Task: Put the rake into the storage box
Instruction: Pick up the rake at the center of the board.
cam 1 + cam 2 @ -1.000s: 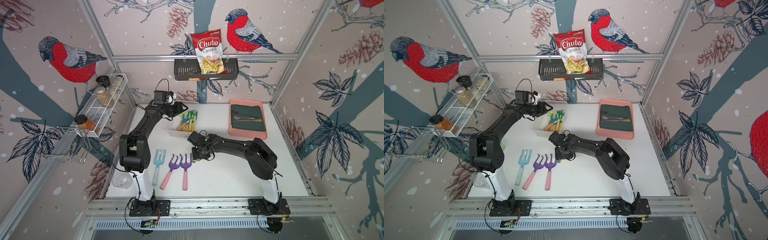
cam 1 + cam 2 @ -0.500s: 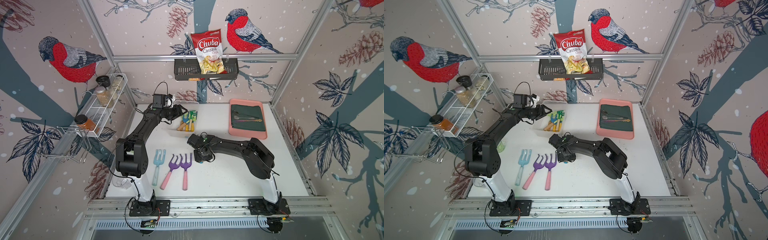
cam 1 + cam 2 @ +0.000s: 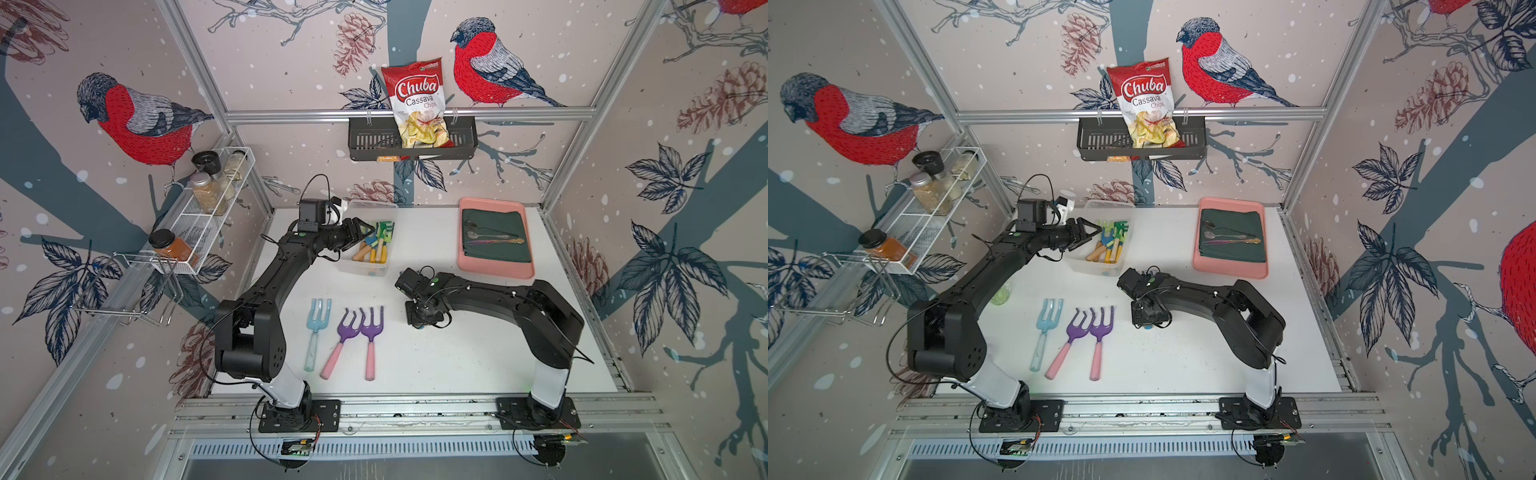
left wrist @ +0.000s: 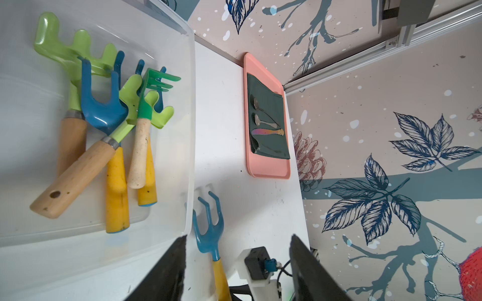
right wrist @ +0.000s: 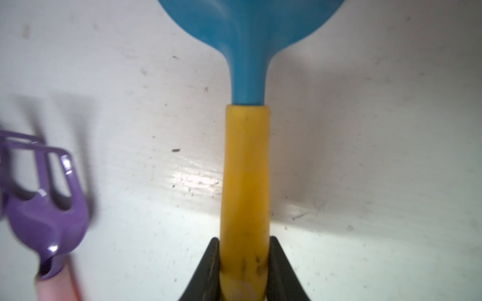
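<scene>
A rake with a blue head and yellow handle (image 5: 245,169) lies on the white table, and my right gripper (image 5: 243,238) is shut on the handle near its end. In both top views this gripper (image 3: 424,318) (image 3: 1148,318) points down at mid-table and hides the rake. The rake's blue head (image 4: 208,229) also shows in the left wrist view, just outside the storage box. The storage box (image 3: 365,272) (image 3: 1100,270) (image 4: 191,104) is a clear tub at the back, holding several rakes. My left gripper (image 3: 362,227) (image 4: 238,236) hovers open over the box's left side, holding nothing.
A light blue rake (image 3: 318,324) and two purple rakes with pink handles (image 3: 347,332) (image 5: 47,221) lie on the table left of my right gripper. A pink tray (image 3: 494,270) with cloth and spoons sits back right. A black basket (image 3: 461,141) hangs on the back wall, a wire rack (image 3: 208,216) on the left wall.
My right gripper has closed onto the rake's yellow handle. The left gripper has drifted slightly over the storage box and stays open.
</scene>
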You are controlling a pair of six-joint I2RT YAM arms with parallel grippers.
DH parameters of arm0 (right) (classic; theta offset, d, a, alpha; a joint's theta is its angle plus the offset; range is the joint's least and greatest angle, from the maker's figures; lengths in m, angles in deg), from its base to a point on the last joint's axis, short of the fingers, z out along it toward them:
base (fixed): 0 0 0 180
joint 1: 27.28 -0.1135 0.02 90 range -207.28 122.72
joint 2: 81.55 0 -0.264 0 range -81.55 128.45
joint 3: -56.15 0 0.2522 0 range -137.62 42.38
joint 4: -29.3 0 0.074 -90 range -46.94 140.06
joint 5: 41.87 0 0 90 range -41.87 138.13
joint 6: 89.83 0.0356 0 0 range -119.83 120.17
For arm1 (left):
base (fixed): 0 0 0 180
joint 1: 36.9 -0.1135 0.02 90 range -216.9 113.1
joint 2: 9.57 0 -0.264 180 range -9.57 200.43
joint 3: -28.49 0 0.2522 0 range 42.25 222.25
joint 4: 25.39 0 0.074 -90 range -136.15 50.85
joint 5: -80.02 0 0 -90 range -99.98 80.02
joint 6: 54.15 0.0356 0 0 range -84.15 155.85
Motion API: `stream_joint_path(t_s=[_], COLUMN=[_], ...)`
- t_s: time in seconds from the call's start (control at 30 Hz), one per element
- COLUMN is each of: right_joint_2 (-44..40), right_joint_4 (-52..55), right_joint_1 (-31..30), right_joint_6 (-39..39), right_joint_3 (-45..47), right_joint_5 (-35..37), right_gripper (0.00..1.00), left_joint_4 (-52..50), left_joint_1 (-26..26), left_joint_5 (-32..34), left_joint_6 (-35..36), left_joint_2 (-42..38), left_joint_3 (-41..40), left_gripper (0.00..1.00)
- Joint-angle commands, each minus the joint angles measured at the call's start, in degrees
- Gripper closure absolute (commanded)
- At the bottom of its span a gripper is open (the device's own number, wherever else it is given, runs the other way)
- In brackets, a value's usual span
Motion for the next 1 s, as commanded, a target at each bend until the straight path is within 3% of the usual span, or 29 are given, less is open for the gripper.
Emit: stream_joint_path(t_s=[0.0, 0.33, 0.8, 0.97], right_joint_2=[-4.7, -12.9, -10.4, -10.6], right_joint_4=[-1.4, -5.8, -4.1, -4.5], right_joint_1=[0.4, 4.8, 5.7, 5.6], right_joint_6=[-0.1, 2.5, -1.0, -0.9], right_joint_3=[1.5, -0.7, -8.8, -8.5], right_joint_5=[-1.2, -6.2, -12.6, -12.7], right_gripper=[0.8, 0.8, 0.8, 0.8], left_joint_4=[5.5, 14.3, 15.7, 16.1], left_joint_1=[1.8, 9.3, 12.5, 13.0], left_joint_5=[-0.9, -0.9, 0.1, 0.0], left_joint_6=[-3.3, -10.1, -9.7, -9.8], left_joint_2=[-2.3, -3.2, 3.4, 5.5], left_joint_3=[-2.3, -9.0, -4.9, -3.6], left_gripper=[0.37, 0.37, 0.39, 0.52])
